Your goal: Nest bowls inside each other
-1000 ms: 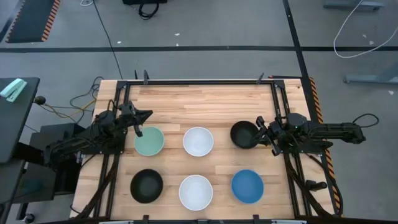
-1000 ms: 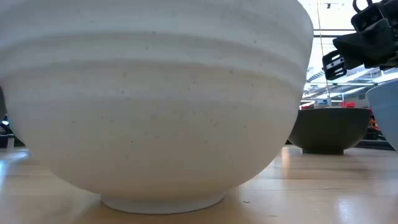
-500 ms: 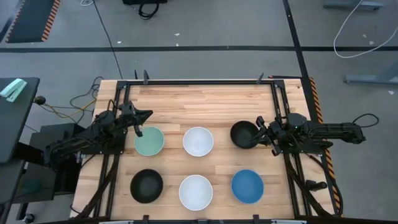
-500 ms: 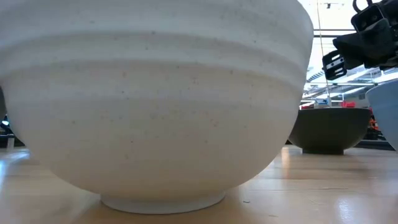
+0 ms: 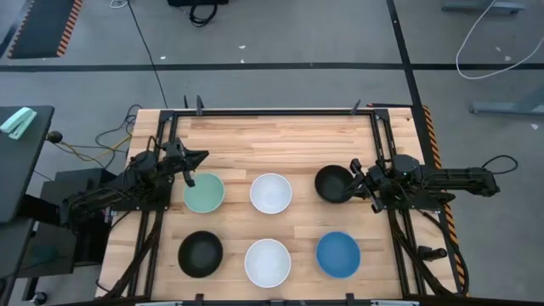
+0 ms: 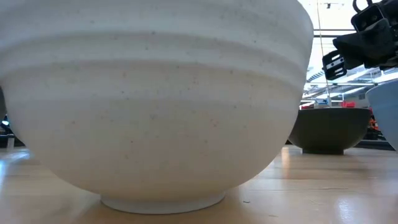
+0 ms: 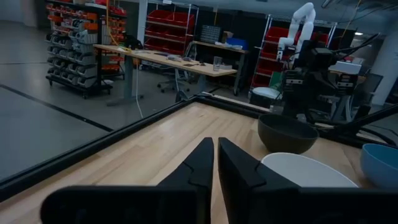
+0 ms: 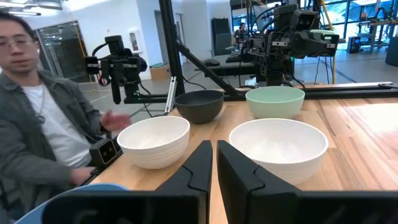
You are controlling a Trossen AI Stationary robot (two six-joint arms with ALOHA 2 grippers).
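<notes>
Six bowls stand on their bases on the wooden table in two rows. In the far row are a mint green bowl (image 5: 204,192), a white bowl (image 5: 271,193) and a black bowl (image 5: 333,184). In the near row are a black bowl (image 5: 201,253), a white bowl (image 5: 268,262) and a blue bowl (image 5: 338,254). My left gripper (image 5: 202,156) (image 7: 215,144) hangs level beside the mint bowl's far left rim, shut and with nothing in it. My right gripper (image 5: 352,175) (image 8: 214,146) hangs level at the far black bowl's right rim, also shut and holding nothing.
A dark metal frame (image 5: 272,111) runs along the table's far edge and down both sides. A person (image 8: 37,124) sits beyond the table's near edge. In the low view the near white bowl (image 6: 155,106) fills most of the picture. Bare wood lies behind the far row.
</notes>
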